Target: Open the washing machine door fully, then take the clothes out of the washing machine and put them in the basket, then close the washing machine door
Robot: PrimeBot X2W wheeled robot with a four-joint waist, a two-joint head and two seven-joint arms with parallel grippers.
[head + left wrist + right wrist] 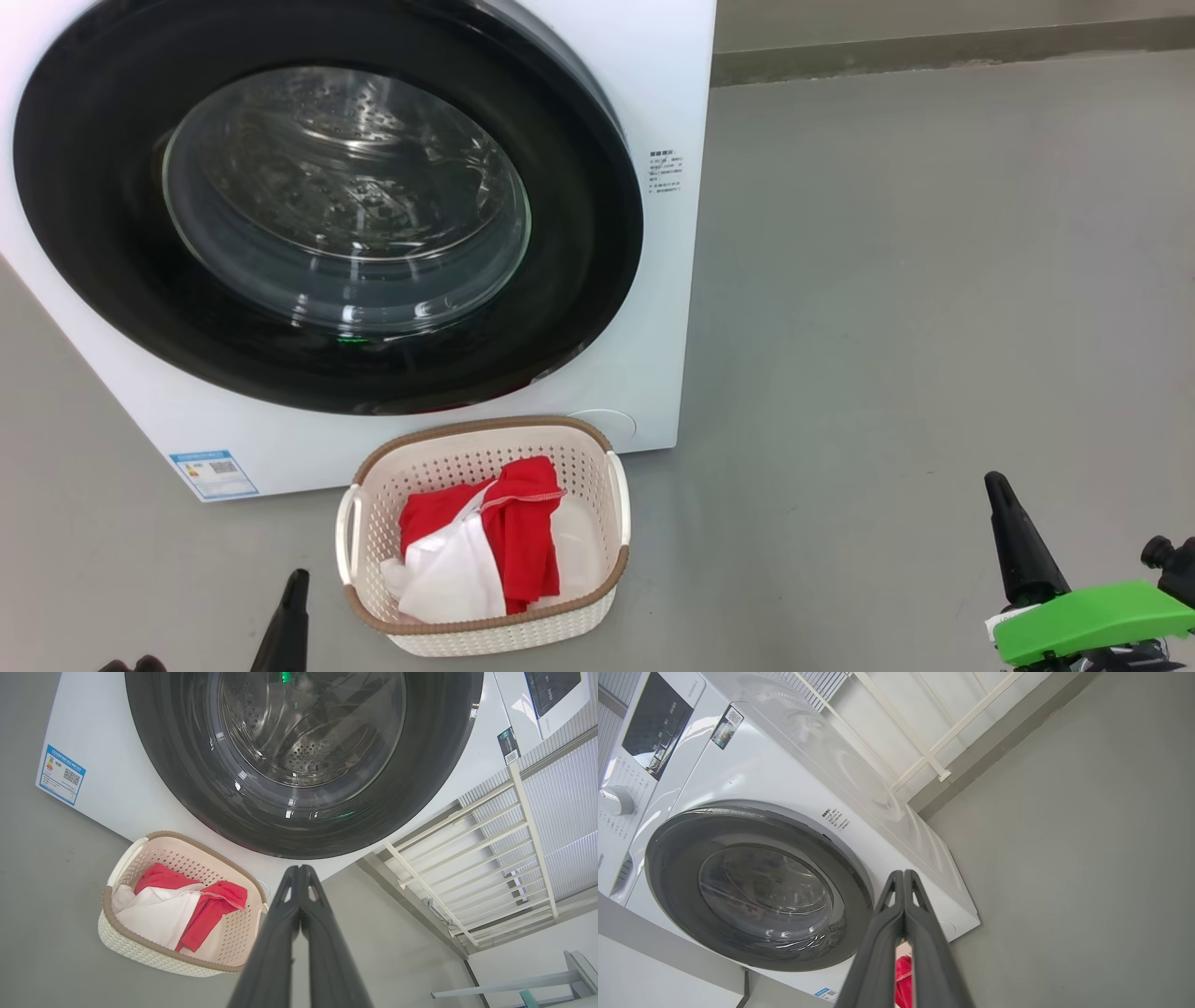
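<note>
Both my hands are closed and empty. My left gripper (299, 870) has its two long dark fingers pressed tip to tip, near me and just left of the small cream perforated plastic basket (485, 429) with the brown woven-look rim. My right gripper (903, 873), pinched together the same way, hangs over the bare grey floor (887, 280), well to the right.

The red and white clothes (523, 532) lie heaped in that basket, which stands just in front of the big white front-loading washing machine (672, 93). The large round washing machine door (579, 280), glossy black rim around bulging clear glass, looks flush against the front, so I judge only the latch check remains.

If it needs a nudge, I would press my closed fingertips squarely on the black rim, never on the glass. I would approach from above the basket so I don't knock it. I cannot tell which side carries the hinge.
</note>
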